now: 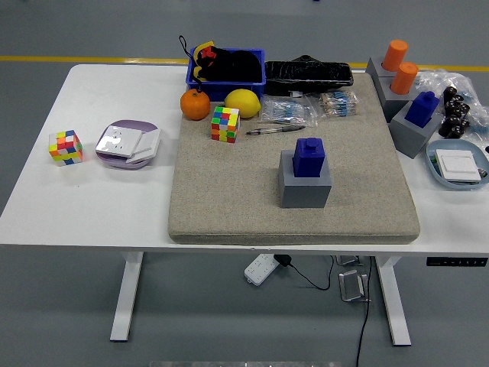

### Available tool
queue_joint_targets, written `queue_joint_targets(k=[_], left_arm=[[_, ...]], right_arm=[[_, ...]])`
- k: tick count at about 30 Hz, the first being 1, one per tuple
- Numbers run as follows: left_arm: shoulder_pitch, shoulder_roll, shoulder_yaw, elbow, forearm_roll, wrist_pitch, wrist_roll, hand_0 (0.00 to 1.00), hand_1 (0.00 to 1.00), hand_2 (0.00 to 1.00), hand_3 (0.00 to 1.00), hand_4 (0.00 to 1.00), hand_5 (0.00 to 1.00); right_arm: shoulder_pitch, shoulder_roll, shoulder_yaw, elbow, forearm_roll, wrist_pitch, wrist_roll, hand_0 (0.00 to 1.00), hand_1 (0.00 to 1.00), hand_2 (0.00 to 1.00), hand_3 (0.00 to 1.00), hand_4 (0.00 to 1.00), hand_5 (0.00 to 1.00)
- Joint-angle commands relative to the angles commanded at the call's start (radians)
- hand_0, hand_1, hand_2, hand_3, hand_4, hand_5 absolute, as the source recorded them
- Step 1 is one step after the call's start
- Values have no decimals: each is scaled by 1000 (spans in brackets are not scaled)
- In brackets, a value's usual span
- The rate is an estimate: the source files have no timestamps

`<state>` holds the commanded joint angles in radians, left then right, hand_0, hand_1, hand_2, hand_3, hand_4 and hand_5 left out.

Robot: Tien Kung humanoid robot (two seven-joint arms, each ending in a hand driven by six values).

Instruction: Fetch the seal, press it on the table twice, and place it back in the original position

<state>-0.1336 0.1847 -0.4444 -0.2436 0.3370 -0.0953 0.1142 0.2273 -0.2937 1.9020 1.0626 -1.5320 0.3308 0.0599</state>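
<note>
One white table [92, 199] on grey floor [61, 306], beige mat [229, 199] under blue seal [309, 157]; hands unseen, state unknowable.

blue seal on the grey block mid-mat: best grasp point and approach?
Grip the blue seal by its upper body, fingers on opposite side faces, coming straight down from above. It stands upright with its foot seated in the grey block, so only the top part is free, and a vertical lift should clear the block. The beige mat around it is bare. Neither hand is in view.
</note>
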Motion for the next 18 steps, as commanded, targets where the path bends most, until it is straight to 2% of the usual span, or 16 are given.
queue_joint_targets(k=[18], left_arm=[[4, -3, -7, 2, 5, 0, 0, 816, 816, 787, 837, 799, 409]], right_arm=[[-7, 5, 25, 12, 1, 1, -7, 862, 811, 795, 794, 940, 296]])
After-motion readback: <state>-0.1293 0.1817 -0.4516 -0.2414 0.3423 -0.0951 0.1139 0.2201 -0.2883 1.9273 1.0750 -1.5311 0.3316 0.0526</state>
